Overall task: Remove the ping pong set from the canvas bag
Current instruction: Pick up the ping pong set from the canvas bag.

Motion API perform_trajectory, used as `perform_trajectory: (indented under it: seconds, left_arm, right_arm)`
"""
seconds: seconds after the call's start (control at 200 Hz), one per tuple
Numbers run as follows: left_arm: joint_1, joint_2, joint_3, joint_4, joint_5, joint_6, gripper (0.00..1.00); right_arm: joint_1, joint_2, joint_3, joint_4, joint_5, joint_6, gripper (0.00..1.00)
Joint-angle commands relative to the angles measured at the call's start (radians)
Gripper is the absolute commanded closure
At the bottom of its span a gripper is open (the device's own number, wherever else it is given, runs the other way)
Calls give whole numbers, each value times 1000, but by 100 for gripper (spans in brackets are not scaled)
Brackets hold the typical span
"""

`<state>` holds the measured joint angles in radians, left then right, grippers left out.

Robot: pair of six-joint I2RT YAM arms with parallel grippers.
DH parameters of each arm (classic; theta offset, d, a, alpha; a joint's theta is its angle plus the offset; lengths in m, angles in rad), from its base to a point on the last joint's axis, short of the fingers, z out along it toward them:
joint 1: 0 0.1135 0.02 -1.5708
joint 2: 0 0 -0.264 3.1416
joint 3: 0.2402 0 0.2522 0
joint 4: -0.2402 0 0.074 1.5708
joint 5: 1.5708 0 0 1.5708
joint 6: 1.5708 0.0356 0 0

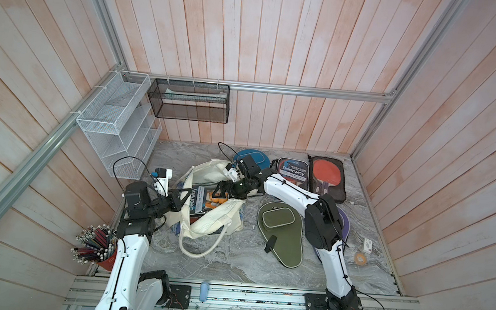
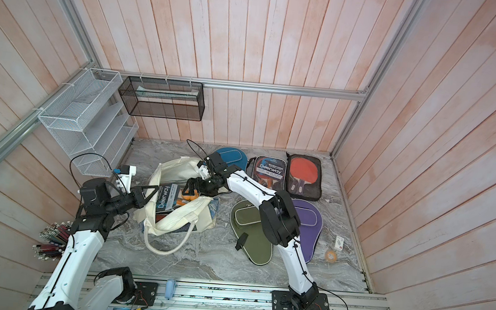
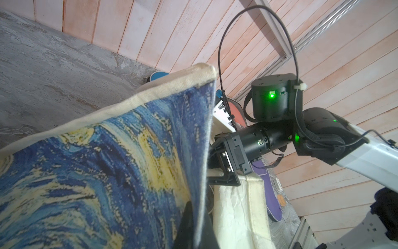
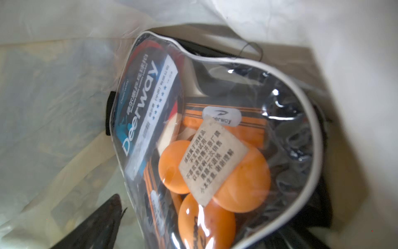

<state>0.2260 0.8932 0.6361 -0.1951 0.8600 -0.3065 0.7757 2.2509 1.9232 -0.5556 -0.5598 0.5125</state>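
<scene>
1. Ping pong set [image 1: 197,203] lies inside the canvas bag [image 1: 208,169] in both top views, just under my right end effector [image 1: 220,194], whose jaws are apart. Its long axis runs toward my left end effector [image 1: 182,198].
2. Left wrist: that end effector is clamped on the canvas bag's rim.
3. Right wrist: the set is dead ahead, ball end nearest; I'd reach with the right arm.

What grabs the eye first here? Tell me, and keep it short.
The cream canvas bag lying open mid-table, its starry blue-and-yellow print filling the left wrist view, with the left hand shut on its rim. Inside it, the clear-fronted ping pong set with orange balls, the open right hand poised over it. Paddle cases lie scattered on the right arm's side.
</scene>
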Motion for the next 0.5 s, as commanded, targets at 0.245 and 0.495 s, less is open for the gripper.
perform_trajectory:
  seconds: [0.245, 0.495]
  left_arm:
    - [-2, 5, 37, 23, -10, 40, 100]
    - [-3, 9, 44, 37, -16, 42, 100]
  right_arm:
    - [-4, 187, 52, -157, 170, -6, 1]
    - [16, 243, 186, -105, -56, -51, 1]
